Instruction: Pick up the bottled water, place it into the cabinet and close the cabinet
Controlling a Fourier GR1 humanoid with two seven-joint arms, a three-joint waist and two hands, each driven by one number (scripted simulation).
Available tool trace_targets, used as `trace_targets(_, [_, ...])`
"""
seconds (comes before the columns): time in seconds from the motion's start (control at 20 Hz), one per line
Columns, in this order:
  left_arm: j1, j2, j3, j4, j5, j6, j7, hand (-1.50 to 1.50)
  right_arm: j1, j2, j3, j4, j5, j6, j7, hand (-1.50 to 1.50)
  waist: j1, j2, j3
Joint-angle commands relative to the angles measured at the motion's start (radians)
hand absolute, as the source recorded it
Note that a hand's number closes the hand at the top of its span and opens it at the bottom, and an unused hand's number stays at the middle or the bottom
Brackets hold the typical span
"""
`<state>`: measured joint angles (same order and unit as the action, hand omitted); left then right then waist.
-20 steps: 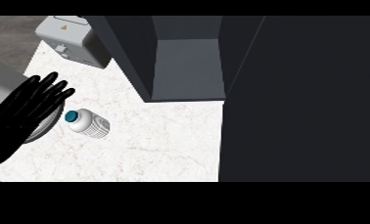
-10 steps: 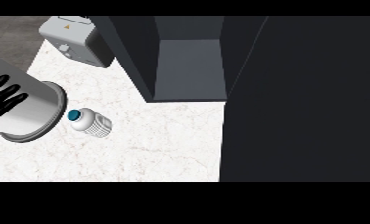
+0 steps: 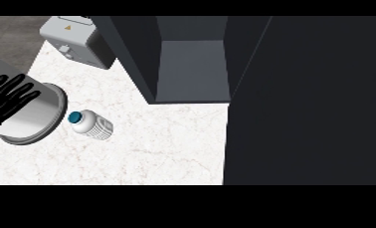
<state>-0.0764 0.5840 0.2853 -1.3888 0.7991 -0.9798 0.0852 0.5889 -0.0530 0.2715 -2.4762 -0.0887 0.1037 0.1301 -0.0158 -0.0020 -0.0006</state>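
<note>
Bottled water, a small clear ribbed plastic bottle with a blue-green cap point(image 3: 89, 124), standing upright on the white marbled stone counter point(image 3: 158, 147), cap at the top, just beside the round brushed-metal pot point(image 3: 37, 117) and untouched by any hand. Left black hand point(image 3: 15, 96) seen at the view's left edge above that pot, fingers spread straight and holding nothing. No right hand anywhere in view. Further up, a pale grey boxy appliance point(image 3: 77, 40) with a small orange triangle mark on top and a round knob; no readable writing on it or on the bottle. Beyond that, the open dark grey cabinet point(image 3: 192, 65), flat smooth shelf floor exposed, tall dark door panel point(image 3: 301, 102) filling the view's right. Bare counter between bottle and cabinet front.
</note>
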Motion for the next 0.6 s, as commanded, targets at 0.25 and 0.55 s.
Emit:
trace_targets(0.25, [-0.087, -0.101, 0.057, 0.164, -0.325, -0.041, -0.144, -1.5, 0.136, -0.044, -0.021, -0.114, -0.017, 0.039, -0.059, -1.5, -0.006, 0.002, -0.001])
trace_targets(0.55, [-0.112, -0.153, 0.054, 0.273, -0.476, -0.047, -0.246, -1.5, 0.171, -0.055, -0.001, -0.118, -0.016, 0.053, -0.103, -1.5, -0.025, 0.007, -0.003])
